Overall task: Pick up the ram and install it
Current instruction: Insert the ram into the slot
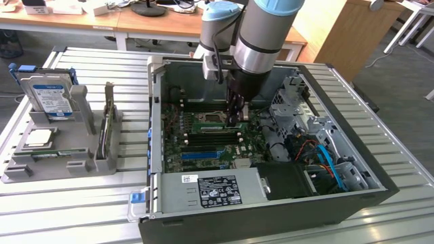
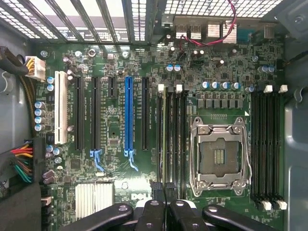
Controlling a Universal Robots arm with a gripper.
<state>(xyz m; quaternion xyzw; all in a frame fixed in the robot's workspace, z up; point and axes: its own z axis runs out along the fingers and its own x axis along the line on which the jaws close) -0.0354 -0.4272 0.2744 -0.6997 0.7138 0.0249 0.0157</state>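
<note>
Okay, two rams. Hand (image 2: 166,206) narrow, pinching one ram (image 2: 166,139) in slot beside CPU socket (image 2: 219,154). Exterior view adds second ram (image 1: 60,152) on tray (image 1: 40,173), well apart from hand.

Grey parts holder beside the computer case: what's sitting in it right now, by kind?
hard drive: 1
processor chip: 1
memory stick: 1
expansion card: 1
Total in the holder: 4
</note>
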